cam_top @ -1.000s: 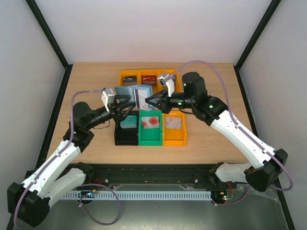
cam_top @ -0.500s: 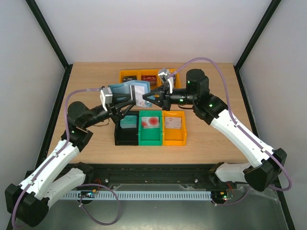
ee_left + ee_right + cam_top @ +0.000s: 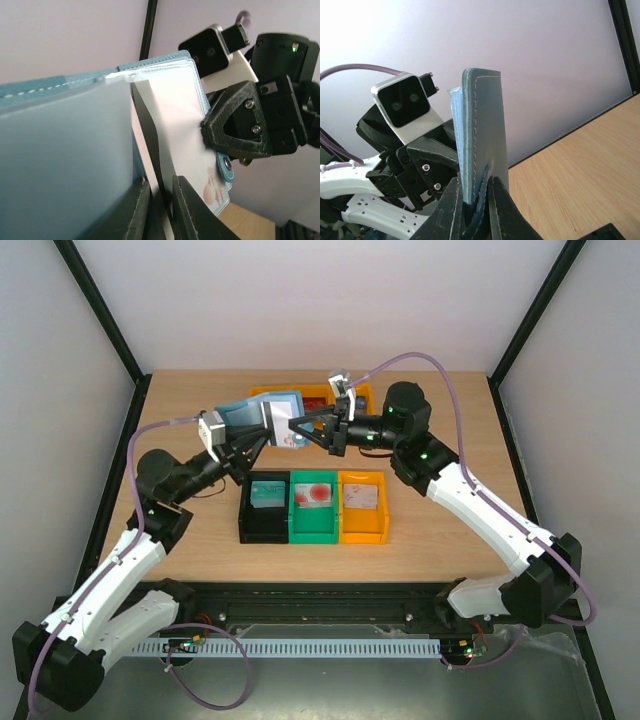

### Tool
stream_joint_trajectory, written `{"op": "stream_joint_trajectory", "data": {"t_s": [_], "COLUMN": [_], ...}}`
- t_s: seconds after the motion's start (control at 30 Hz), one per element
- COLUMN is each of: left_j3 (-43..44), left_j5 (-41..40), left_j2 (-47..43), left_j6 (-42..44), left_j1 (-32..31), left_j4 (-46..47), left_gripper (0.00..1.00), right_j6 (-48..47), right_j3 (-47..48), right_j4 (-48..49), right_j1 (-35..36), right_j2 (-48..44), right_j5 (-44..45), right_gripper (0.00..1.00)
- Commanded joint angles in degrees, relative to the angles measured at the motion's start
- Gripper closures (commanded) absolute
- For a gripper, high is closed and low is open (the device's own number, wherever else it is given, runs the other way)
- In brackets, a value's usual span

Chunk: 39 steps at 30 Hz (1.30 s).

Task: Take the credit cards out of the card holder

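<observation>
Both arms reach up and inward over the rear of the table (image 3: 420, 540), wrists nearly level and facing each other. The left gripper (image 3: 248, 440) has its fingers (image 3: 137, 210) drawn narrow, clamped on the edge of a white card in the card holder (image 3: 255, 416). The right gripper (image 3: 294, 427) pinches one leaf of the holder between nearly closed fingers (image 3: 451, 210). The slate-blue card holder hangs in the air between them, spread open, above the rear orange bins (image 3: 263, 394). Its inside is blue, with a pale card showing a peach print. Credit cards (image 3: 316, 492) lie below in the black bin (image 3: 246, 525), green bin (image 3: 312, 528) and orange bin (image 3: 362, 528).
</observation>
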Motion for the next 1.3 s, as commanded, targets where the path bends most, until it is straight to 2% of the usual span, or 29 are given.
{"op": "stream_joint_trajectory", "data": {"t_s": [0.0, 0.07, 0.3, 0.47, 0.77, 0.9, 1.03, 1.27], "left_j3": [1.5, 1.8, 3.3, 3.1, 3.1, 2.9, 2.7, 2.0], "left_j5": [12.5, 12.8, 11.8, 11.7, 11.3, 11.4, 11.4, 11.4], "left_j2": [0.9, 0.8, -1.0, -2.2, -2.9, -3.1, -3.2, -3.8], "left_j6": [-0.7, -0.8, -2.8, -2.5, -2.1, -1.8, -1.5, -1.0], "left_j1": [-3.2, -3.2, -0.1, 1.6, 3.2, 3.7, 4.2, 4.9], "left_j4": [1.1, 0.8, -1.8, -3.8, -4.5, -5.0, -5.3, -6.7], "left_gripper": [0.94, 0.98, 0.98, 0.98, 0.98, 0.98, 0.98, 0.98], "right_j6": [3.5, 2.6, 2.0, -0.1, -3.3, -4.2, -4.4, -4.2], "right_j3": [-0.4, -1.1, -4.9, -4.1, -3.5, -3.4, -3.3, -2.8], "right_j4": [12.4, 11.9, 11.2, 6.8, 1.9, 0.0, -0.7, -0.8], "right_j1": [2.1, 2.0, -0.7, -1.7, -3.2, -3.9, -4.7, -5.6], "right_j2": [2.4, 1.9, -0.7, -1.1, -2.5, -3.1, -3.3, -3.3], "right_j5": [-1.0, -1.3, -4.7, -9.4, -11.4, -12.4, -13.2, -14.0], "right_gripper": [0.98, 0.98, 0.98, 0.88, 0.87, 0.89, 0.98, 0.98]}}
